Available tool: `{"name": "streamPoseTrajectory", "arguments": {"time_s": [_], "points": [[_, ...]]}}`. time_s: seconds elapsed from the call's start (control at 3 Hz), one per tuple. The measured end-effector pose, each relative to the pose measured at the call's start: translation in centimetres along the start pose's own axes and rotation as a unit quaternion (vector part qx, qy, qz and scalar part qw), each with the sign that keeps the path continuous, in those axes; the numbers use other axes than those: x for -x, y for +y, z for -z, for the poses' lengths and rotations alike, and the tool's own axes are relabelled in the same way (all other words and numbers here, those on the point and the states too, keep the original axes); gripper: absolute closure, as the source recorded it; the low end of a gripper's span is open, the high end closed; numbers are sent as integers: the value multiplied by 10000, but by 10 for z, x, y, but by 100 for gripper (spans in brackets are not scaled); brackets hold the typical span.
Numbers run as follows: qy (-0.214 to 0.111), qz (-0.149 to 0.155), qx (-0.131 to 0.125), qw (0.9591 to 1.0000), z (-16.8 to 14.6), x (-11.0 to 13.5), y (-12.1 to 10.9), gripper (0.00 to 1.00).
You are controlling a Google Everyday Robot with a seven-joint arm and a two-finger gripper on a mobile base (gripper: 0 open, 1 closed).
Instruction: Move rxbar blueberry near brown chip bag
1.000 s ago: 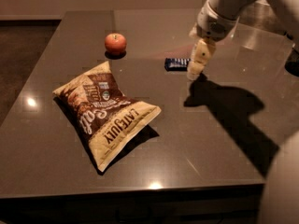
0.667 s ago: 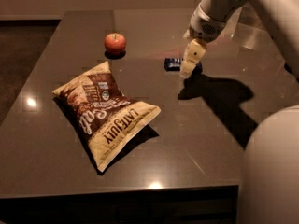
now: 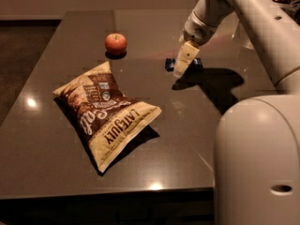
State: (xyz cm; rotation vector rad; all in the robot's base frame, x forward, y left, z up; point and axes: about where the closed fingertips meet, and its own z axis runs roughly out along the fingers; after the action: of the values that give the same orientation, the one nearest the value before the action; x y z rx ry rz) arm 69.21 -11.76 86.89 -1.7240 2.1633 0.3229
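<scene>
The rxbar blueberry (image 3: 169, 64) is a small dark blue wrapper lying flat on the dark table, right of centre at the back. My gripper (image 3: 183, 61) hangs right over it, its cream fingers covering the bar's middle, so only the bar's two ends show. The brown chip bag (image 3: 105, 114), brown and cream with "LATE JULY" lettering, lies flat at the centre left, well to the front left of the bar.
A red apple (image 3: 116, 43) sits at the back, left of the bar. The table (image 3: 56, 163) has its front edge low in view and its left edge beside a dark floor. My arm and white base (image 3: 258, 163) fill the right side.
My arm has swung left and forward, bringing the gripper from right of the bar to directly over it. The bar, bag and apple have not moved.
</scene>
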Motion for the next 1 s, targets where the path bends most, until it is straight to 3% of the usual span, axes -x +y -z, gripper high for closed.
{"name": "streamPoseTrajectory", "arguments": {"time_s": [0.67,1.0], "points": [[-215,-315,200,9991,-23,-10,-24,2],[-336,-367,234,9985,-23,-9,-27,33]]}}
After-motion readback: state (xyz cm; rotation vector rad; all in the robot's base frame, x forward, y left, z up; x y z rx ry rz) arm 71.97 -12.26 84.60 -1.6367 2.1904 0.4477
